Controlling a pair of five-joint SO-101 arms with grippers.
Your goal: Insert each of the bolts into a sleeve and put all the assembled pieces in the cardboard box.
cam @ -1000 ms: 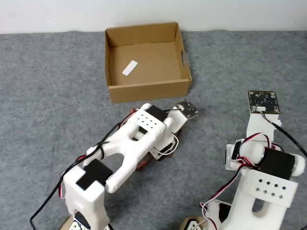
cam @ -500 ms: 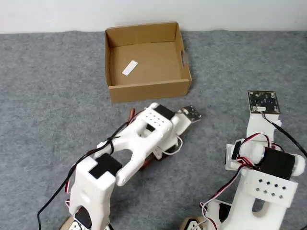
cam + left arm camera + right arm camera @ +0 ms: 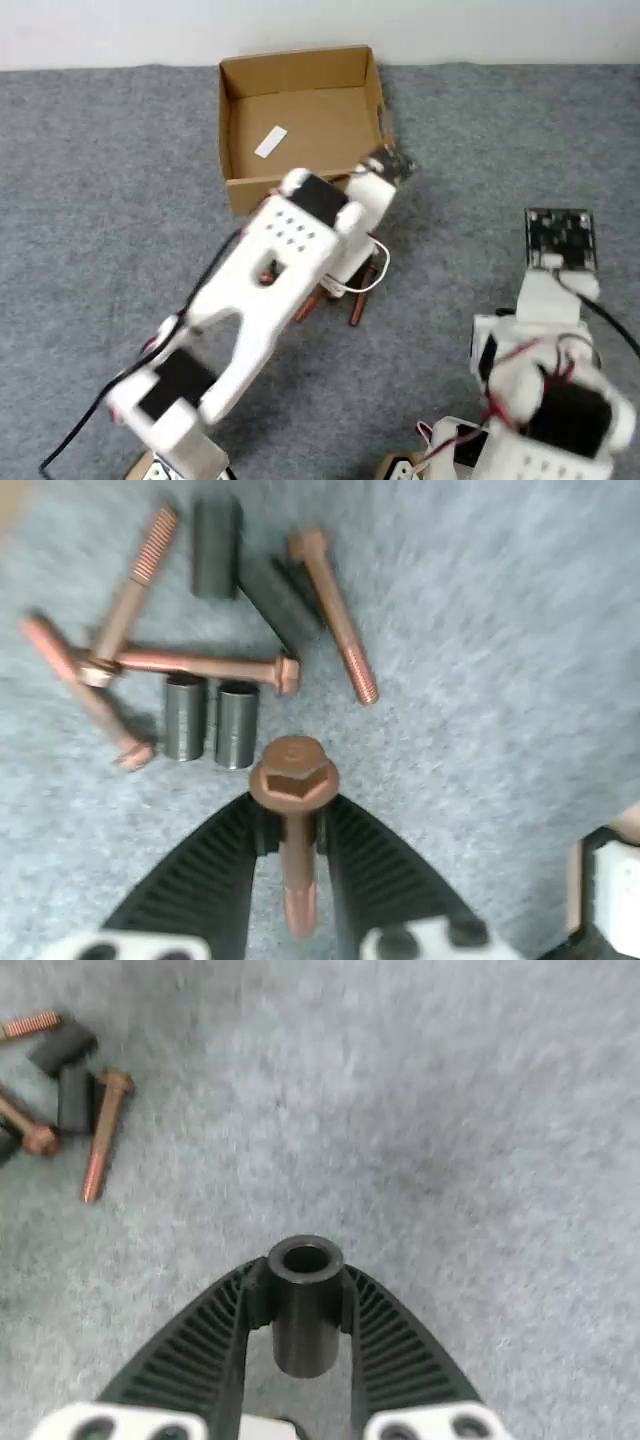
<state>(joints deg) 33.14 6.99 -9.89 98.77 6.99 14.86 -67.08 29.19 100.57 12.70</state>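
In the left wrist view my left gripper [image 3: 294, 830] is shut on a copper bolt [image 3: 293, 780], held by its shank with the hex head pointing away from the wrist. Beneath it, on the grey carpet, lie several loose bolts [image 3: 335, 615] and dark sleeves [image 3: 237, 725]. In the right wrist view my right gripper [image 3: 303, 1295] is shut on a dark sleeve [image 3: 305, 1335], whose open bore faces outward. The pile of bolts [image 3: 100, 1135] lies off to its side. The cardboard box [image 3: 232, 120] stands open at the back, with the left arm [image 3: 290, 250] raised just in front of it.
A small white label [image 3: 270, 141] lies on the box floor. The right arm [image 3: 545, 330] stands at the near right over bare carpet. A white wall edge runs behind the box. Bolt ends [image 3: 356, 308] poke out from under the left arm.
The left arm has lifted and swung toward the box's front corner with the bolt. The right arm has risen slightly and turned a little.
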